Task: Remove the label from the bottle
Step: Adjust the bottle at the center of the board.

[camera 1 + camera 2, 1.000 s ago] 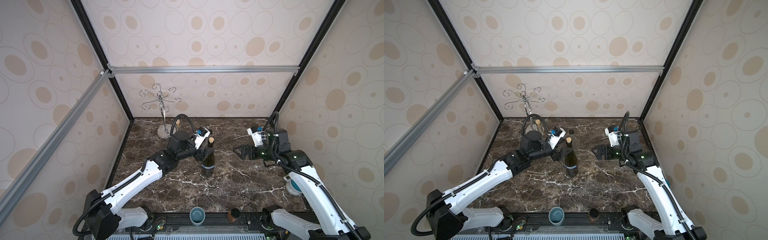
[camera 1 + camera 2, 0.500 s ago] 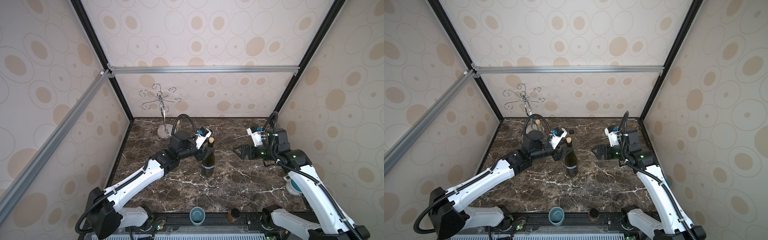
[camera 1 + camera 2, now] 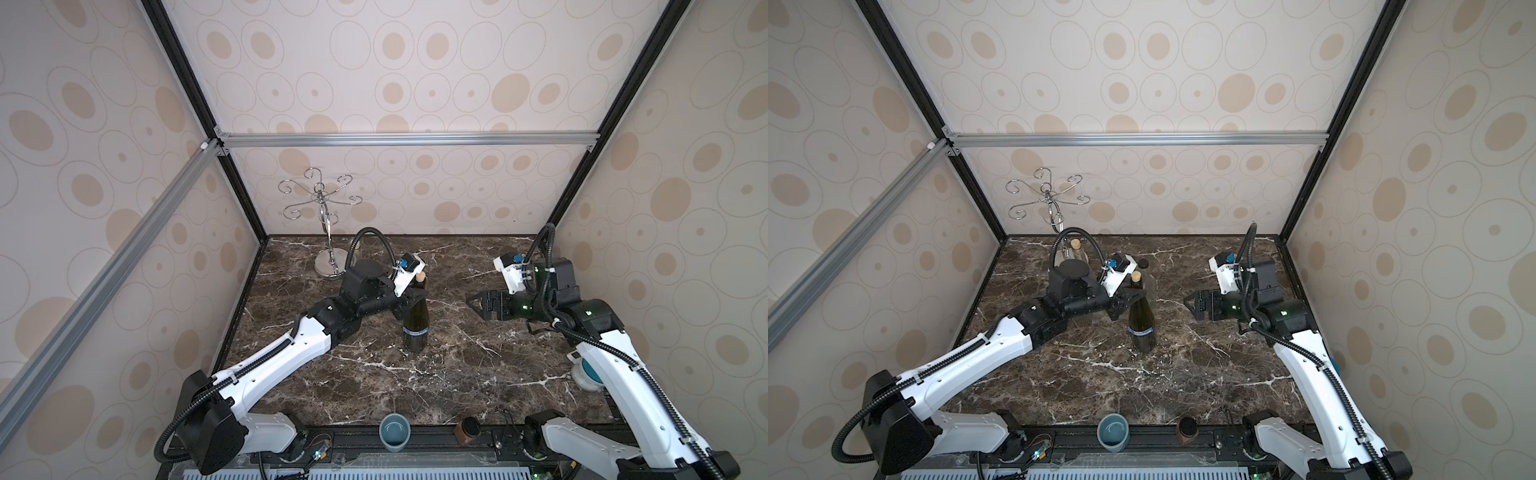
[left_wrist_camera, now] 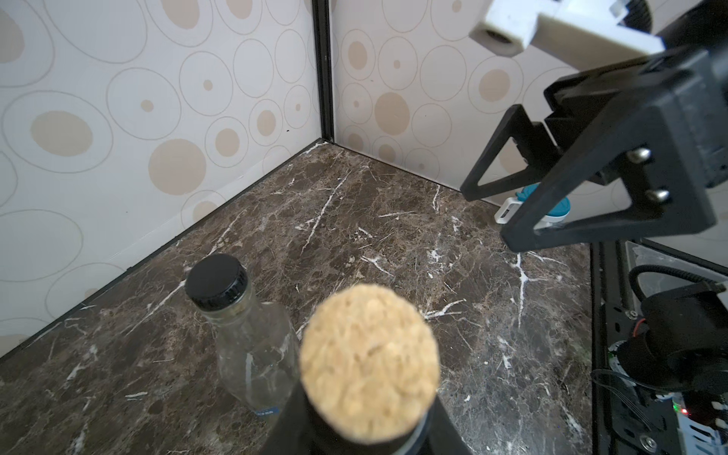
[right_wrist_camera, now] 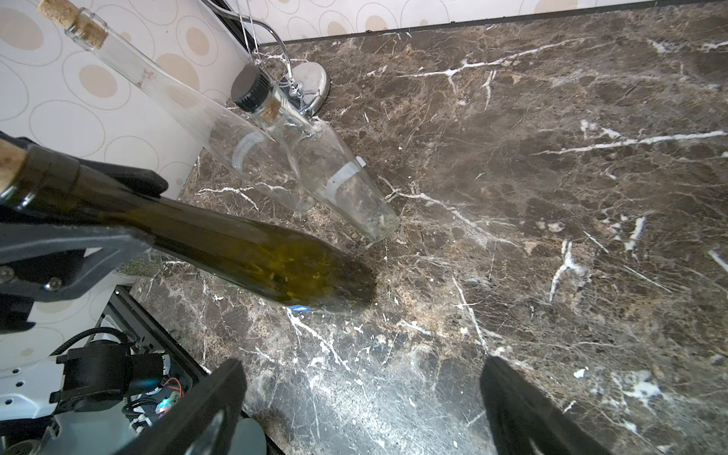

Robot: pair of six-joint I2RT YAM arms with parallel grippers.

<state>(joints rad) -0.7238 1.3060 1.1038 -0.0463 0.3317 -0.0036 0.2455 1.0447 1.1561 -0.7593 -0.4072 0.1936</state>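
In both top views your left gripper (image 3: 417, 296) is clamped on the neck of the upright green bottle (image 3: 416, 320) on the marble table (image 3: 457, 374), blue label (image 3: 417, 332) low on its body; the right gripper (image 3: 476, 308) hangs apart, jaws spread. Left wrist: the cork (image 4: 370, 362) looms close. Right wrist: the fingers (image 5: 208, 405) stand wide

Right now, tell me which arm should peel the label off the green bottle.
Right, probably. The left gripper is shut on the green bottle at its neck; the right gripper is open, empty, pointed at the bottle above its label.
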